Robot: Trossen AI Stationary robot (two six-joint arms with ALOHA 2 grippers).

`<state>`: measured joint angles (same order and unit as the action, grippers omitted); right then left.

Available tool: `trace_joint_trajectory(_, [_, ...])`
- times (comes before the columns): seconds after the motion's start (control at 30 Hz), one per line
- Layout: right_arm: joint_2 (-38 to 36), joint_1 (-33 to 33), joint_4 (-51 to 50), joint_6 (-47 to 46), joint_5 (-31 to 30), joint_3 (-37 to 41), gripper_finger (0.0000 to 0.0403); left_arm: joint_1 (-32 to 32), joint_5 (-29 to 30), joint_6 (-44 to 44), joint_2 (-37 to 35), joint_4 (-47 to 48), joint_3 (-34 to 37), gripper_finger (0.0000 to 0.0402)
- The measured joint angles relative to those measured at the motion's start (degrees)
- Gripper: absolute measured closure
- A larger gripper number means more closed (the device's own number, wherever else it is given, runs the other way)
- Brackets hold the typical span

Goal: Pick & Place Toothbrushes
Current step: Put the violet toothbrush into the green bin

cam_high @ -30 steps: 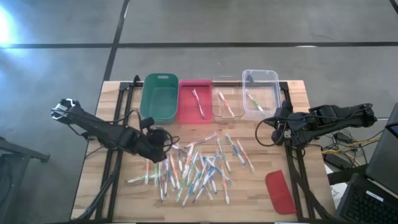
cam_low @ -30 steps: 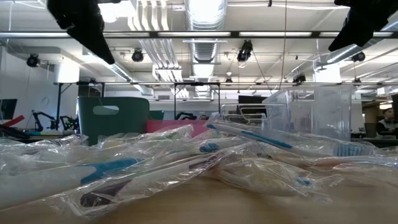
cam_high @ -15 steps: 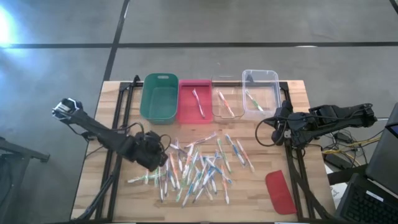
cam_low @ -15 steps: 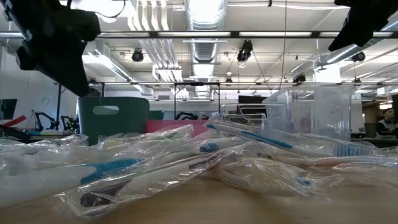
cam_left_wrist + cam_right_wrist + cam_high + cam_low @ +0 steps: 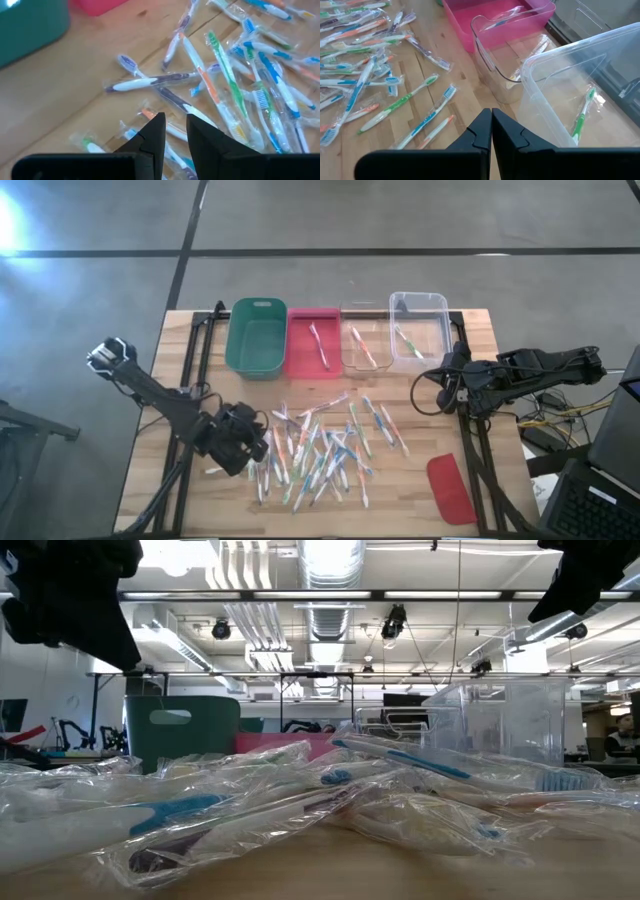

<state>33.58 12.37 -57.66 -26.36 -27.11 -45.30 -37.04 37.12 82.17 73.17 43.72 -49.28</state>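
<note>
Left end effector [image 5: 174, 131] — narrowly parted, gripping nothing — hovers over slim plastic toothbrushes [image 5: 235, 85] in crinkly clear wrappers, scattered ahead on the wooden tabletop [image 5: 400, 480]. Right end effector [image 5: 491, 125] is closed.

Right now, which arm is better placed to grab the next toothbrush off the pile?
Left. Its tool hangs over the left edge of the toothbrush pile, fingers slightly apart. The right tool sits shut at the table's right edge beside the clear bins, away from the pile.
</note>
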Motion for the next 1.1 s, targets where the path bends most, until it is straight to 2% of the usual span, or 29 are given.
trace_joint_trajectory(0.23, [0.00, 0.00, 0.00, 0.00, 0.00, -0.01, 0.0394, 0.02, -1.90, 1.51, 4.92, -4.06, -0.92, 0.0319])
trace_joint_trajectory(0.47, [-0.02, -0.01, -0.01, 0.00, 0.00, -0.02, 0.0394, 0.02, -2.63, 3.08, 11.42, -3.62, -7.13, 0.0319])
trace_joint_trajectory(0.57, [-0.01, 0.00, 0.00, -0.01, 0.00, -0.01, 0.0394, 0.02, -2.58, 3.96, 14.02, -0.27, -10.85, 0.0319])
trace_joint_trajectory(0.7, [-0.01, 0.00, 0.00, 0.00, 0.01, -0.01, 0.0394, 0.07, -2.14, 9.92, 17.10, 7.25, -15.59, 0.0319])
trace_joint_trajectory(0.9, [-0.01, 0.01, 0.00, 0.01, 0.00, -0.02, 0.0394, 1.19, -1.76, 14.38, 19.69, 12.27, -18.57, 0.0319])
trace_joint_trajectory(1.0, [0.00, 0.01, 0.01, 0.01, 0.00, -0.01, 0.0394, 2.77, -1.76, 10.20, 19.82, 12.26, -18.53, 0.0319])
trace_joint_trajectory(1.1, [0.00, 0.00, 0.01, 0.00, 0.00, 0.00, 0.0394, 5.63, -4.07, -5.32, 19.54, 12.33, -18.23, 0.0319])
